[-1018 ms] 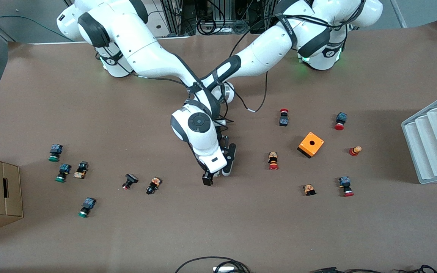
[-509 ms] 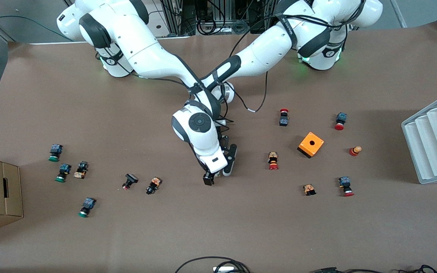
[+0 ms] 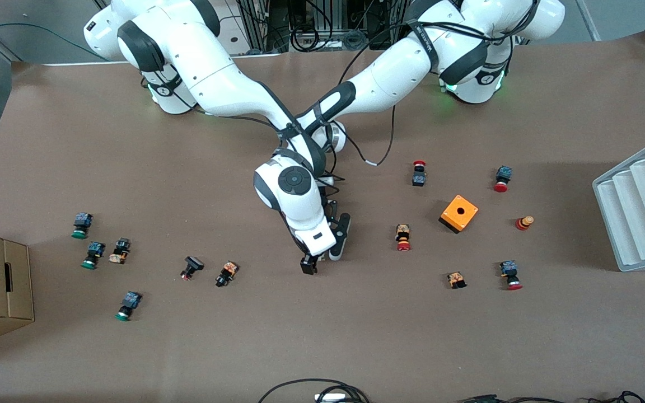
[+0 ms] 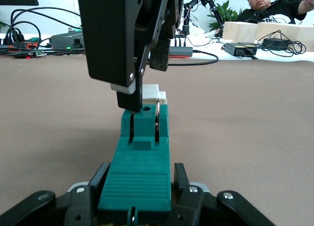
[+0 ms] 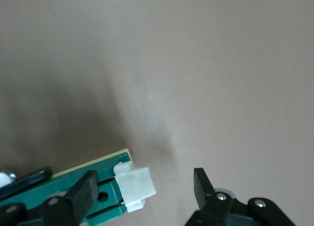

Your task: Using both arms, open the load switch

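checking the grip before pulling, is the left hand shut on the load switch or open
Shut on it: in the left wrist view the left hand has both fingers pressed against the green load switch.

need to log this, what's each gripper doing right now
left gripper: shut on the load switch
right gripper: open, fingers either side of the switch's white sliding piece

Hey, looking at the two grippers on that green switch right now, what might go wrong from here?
1. The right gripper is open and off-centre: the white sliding piece sits close to one finger, so closing may nudge it sideways instead of gripping it.
2. The left gripper pinches only one end of the load switch; a hard pull could slip the switch out.
3. Both grippers crowd one small part, so the fingers could collide.
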Tool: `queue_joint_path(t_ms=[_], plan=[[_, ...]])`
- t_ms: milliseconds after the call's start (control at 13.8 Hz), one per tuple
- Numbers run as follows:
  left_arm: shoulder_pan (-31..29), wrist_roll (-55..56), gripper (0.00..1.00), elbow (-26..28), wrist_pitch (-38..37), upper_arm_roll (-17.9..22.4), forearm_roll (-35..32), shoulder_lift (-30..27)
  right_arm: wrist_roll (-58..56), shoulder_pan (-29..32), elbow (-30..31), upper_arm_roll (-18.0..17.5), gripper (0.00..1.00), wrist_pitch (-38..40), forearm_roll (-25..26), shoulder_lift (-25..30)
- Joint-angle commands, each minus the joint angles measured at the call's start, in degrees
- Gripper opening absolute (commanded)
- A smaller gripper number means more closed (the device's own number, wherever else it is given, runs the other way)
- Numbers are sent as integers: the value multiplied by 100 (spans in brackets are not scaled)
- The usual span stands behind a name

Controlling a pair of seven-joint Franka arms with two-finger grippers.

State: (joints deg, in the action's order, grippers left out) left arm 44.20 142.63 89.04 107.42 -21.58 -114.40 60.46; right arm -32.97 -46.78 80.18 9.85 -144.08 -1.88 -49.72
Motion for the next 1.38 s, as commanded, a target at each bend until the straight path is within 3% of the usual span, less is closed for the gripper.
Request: queue_joint_path(t_ms=[0, 1309], plan=[[63, 142, 59, -167, 227, 14, -21, 326, -7, -59, -195, 87, 92, -199, -190, -275], [63, 151, 59, -159, 227, 22, -21, 318, -411, -33, -125, 96, 91, 161, -137, 24]])
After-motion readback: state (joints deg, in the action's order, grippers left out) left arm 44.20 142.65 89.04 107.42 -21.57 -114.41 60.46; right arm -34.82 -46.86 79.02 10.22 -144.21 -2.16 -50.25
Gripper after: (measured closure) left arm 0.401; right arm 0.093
